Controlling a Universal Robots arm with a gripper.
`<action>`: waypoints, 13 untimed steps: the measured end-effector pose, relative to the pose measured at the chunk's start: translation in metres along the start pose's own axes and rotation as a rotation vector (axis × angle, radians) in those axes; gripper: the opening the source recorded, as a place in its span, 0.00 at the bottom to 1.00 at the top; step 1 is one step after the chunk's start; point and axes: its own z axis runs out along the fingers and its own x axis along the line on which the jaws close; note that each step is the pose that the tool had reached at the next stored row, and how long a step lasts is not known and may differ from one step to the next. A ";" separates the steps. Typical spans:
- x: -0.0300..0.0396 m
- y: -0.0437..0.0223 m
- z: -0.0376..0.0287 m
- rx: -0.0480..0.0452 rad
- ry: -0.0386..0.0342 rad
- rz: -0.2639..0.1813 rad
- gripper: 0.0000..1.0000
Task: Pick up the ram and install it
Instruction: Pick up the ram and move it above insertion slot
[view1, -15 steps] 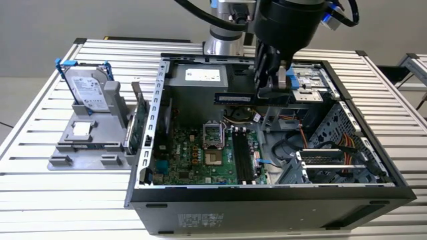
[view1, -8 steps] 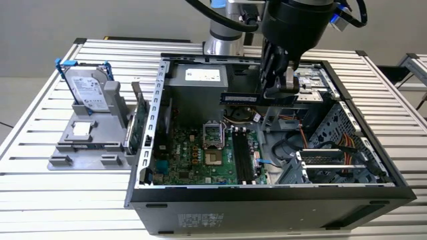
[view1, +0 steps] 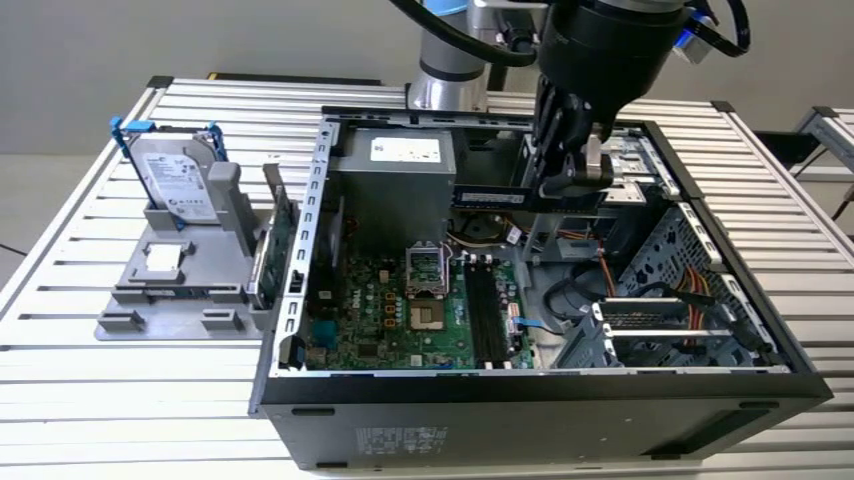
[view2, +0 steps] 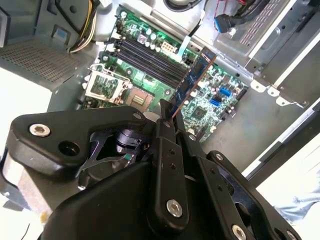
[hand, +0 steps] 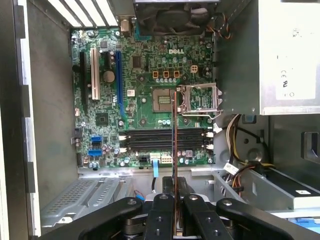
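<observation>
Ram (view1: 487, 197) clamped edge-on between the jaws, hanging above the motherboard (hand: 140, 107) (power supply (view1: 394, 170) close beside).

Open PC case (view1: 534, 420) center frame, motherboard (view1: 387, 320) exposed; hard drive (view1: 174, 175) on grey stand (view1: 160, 300), upper left, exterior view.

My gripper (hand: 174, 201) is matt black, its links dull and set with bright steel screws. The ram (hand: 174, 150) is a thin, glossy circuit board. The motherboard (hand: 145, 100) shines lacquered green. The case (view1: 534, 420) is matt dark sheet metal, and the table (view1: 134, 400) is ribbed, brushed metal.
</observation>
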 end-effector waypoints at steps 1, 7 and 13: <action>0.0000 -0.0006 -0.0001 0.0001 0.0001 0.001 0.00; 0.0000 -0.0008 0.0000 0.0000 0.0000 0.001 0.00; -0.0001 -0.0028 0.0000 0.0000 0.0000 0.001 0.00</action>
